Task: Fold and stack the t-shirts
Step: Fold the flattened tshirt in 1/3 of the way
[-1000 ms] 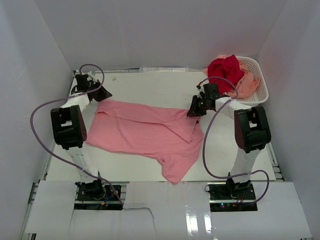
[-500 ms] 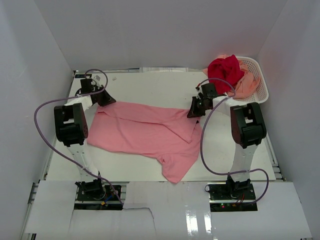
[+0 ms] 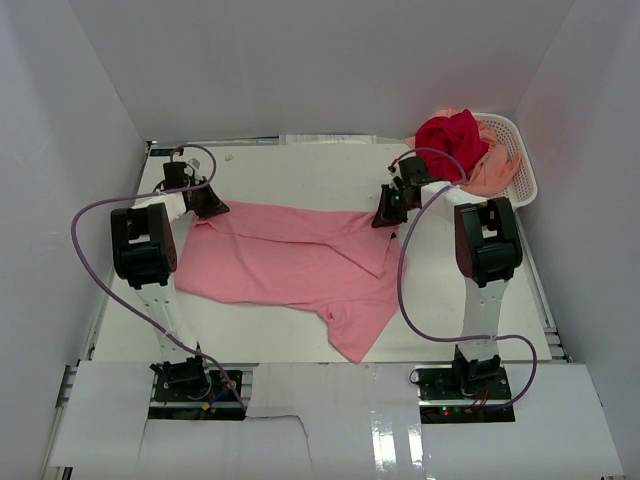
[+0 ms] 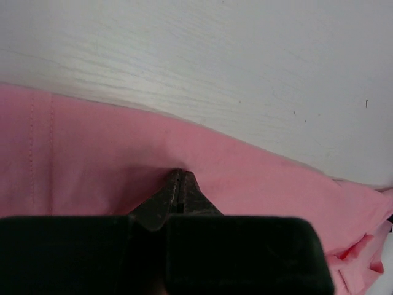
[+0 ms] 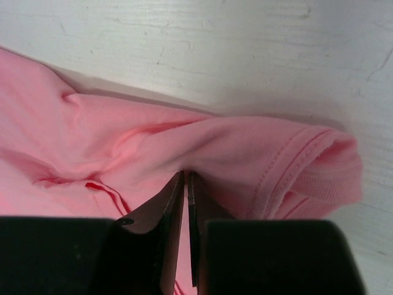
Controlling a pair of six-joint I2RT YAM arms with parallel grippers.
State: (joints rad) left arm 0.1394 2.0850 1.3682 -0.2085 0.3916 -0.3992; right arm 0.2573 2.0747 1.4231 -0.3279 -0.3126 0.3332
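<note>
The pink t-shirt [image 3: 300, 262] lies spread across the table, one end trailing toward the front. My left gripper [image 3: 205, 205] is shut on its far left edge; the left wrist view shows the closed fingertips [image 4: 178, 177] pinching pink cloth [image 4: 92, 160]. My right gripper [image 3: 386, 214] is shut on its far right edge; the right wrist view shows the fingertips [image 5: 186, 178] clamped on a fold beside a hemmed sleeve [image 5: 319, 166]. The deep red t-shirt [image 3: 450, 140] and the peach t-shirt [image 3: 490, 170] are heaped in the white basket [image 3: 520, 160].
The basket stands at the far right corner, close behind my right arm. White walls enclose the table on three sides. Purple cables loop from both arms. Bare white table [image 3: 300, 175] shows beyond the shirt.
Both grippers have moved down onto the pink shirt's far edge. The shirt lies nearly as before.
</note>
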